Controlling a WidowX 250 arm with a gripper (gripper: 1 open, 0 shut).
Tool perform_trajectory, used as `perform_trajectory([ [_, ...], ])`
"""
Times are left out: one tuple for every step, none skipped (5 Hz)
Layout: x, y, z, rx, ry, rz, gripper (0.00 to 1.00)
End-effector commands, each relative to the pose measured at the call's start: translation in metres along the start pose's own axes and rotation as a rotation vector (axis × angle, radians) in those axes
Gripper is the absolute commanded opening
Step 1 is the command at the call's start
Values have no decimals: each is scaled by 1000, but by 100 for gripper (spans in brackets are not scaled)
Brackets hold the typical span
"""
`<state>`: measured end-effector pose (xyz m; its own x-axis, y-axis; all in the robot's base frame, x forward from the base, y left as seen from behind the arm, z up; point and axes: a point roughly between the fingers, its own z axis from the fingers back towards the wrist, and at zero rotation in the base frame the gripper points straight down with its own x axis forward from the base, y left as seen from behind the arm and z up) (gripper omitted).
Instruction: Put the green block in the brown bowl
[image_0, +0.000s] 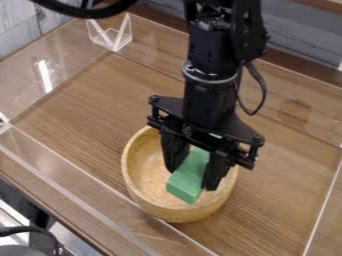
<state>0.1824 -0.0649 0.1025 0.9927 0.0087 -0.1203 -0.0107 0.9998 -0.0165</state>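
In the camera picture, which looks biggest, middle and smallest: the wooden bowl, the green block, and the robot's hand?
Largest to smallest, as they look here:
1. brown bowl
2. hand, nearly as wide as the bowl; it sits above it, so this ranking is unsure
3. green block, clearly smallest, between the fingers inside the bowl
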Motion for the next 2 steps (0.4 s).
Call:
perform_trajectory([
  [7, -5, 11, -16, -43, -13, 0],
  [7, -5, 11, -17, -42, -16, 0],
])
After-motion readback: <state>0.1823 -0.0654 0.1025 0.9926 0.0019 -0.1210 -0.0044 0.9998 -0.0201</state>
